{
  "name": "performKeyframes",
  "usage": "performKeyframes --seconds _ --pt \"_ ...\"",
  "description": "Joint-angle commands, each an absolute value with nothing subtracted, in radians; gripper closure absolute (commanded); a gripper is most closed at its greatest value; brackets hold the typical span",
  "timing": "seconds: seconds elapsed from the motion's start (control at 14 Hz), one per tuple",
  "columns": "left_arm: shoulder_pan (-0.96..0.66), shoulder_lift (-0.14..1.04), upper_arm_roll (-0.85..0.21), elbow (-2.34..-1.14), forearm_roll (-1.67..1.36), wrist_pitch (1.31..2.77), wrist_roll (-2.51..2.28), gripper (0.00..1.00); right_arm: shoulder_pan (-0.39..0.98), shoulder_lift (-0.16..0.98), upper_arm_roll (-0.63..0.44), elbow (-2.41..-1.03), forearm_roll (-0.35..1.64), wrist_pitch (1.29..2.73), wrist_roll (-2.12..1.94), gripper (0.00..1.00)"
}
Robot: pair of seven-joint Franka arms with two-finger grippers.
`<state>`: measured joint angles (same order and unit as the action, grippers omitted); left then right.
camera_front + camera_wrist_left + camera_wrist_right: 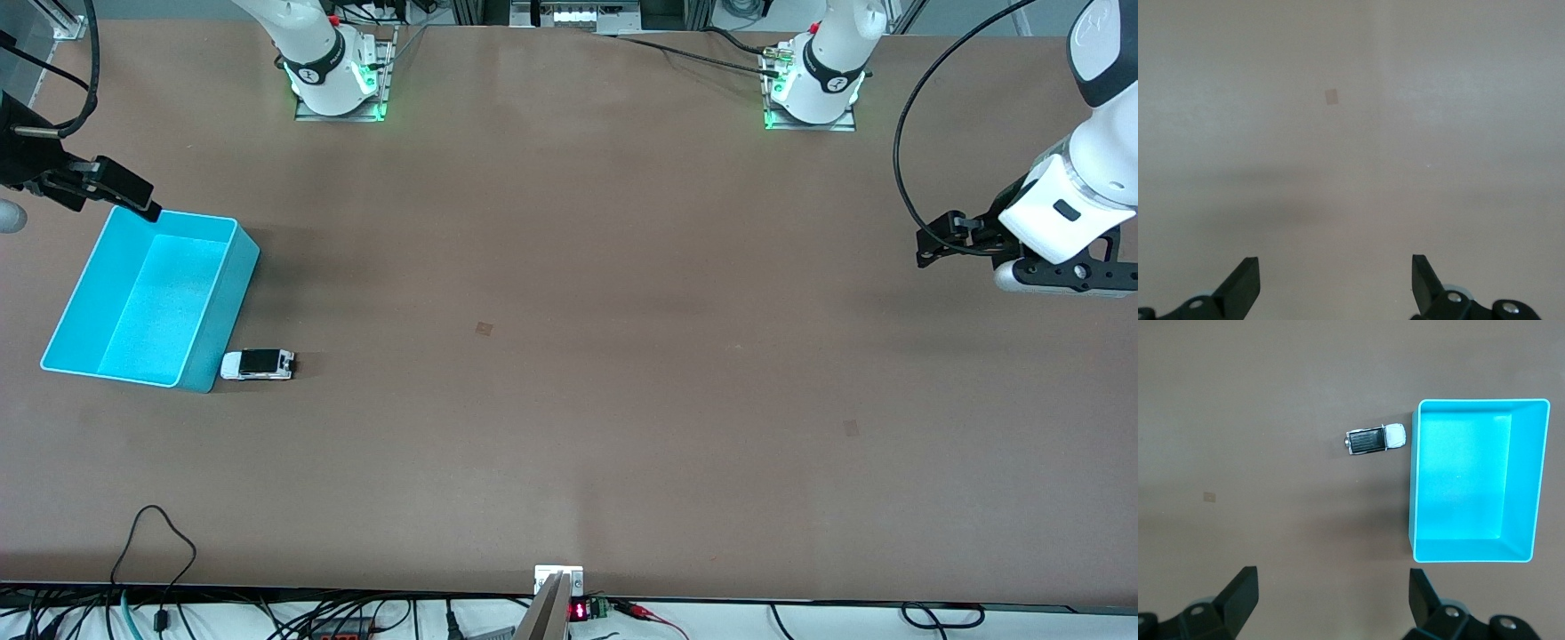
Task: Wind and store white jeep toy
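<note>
Jeep first: the white jeep toy (258,364) sits on the table (569,356), untouched, at four o'clock off the turquoise bin (151,298). We judge our right gripper (1331,600), spread wide high above the table near the bin, is lining up; our left gripper (1335,283) waits, also wide.

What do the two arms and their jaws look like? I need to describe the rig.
Both are glossy white Franka arms on bases lit green. The left gripper and right gripper are black with wedge-shaped jaws. A black cable loops beside each arm.
</note>
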<state>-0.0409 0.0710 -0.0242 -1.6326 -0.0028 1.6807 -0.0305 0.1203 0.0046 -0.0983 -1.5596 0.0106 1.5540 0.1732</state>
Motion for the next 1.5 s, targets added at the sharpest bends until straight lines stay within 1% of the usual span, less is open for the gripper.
performKeyframes --seconds 0.0,0.5,0.64,0.93,1.21,1.43 --pt "-0.054 0.023 -0.009 -1.678 -0.009 1.694 -0.032 0.0 0.117 0.008 -0.098 -1.546 0.023 1.554 0.183 0.0" --pt "-0.051 0.035 -0.011 -1.654 0.023 1.69 -0.028 0.0 0.124 0.025 -0.095 -1.546 0.026 1.555 0.181 0.0" --pt "-0.049 0.031 -0.018 -1.643 0.018 1.645 -0.029 0.0 0.126 0.04 -0.094 -1.548 0.026 1.551 0.137 0.0" --pt "-0.049 0.031 -0.026 -1.628 0.015 1.626 -0.038 0.0 0.127 0.075 -0.092 -1.554 0.034 1.551 -0.099 0.0" --pt "-0.051 0.031 -0.028 -1.614 0.02 1.605 -0.04 0.0 0.115 0.169 -0.097 -1.568 0.034 1.563 -0.424 0.0" --pt "-0.051 0.031 -0.028 -1.611 0.021 1.603 -0.032 0.0 0.1 0.245 -0.098 -1.585 0.02 1.621 -0.68 0.0"
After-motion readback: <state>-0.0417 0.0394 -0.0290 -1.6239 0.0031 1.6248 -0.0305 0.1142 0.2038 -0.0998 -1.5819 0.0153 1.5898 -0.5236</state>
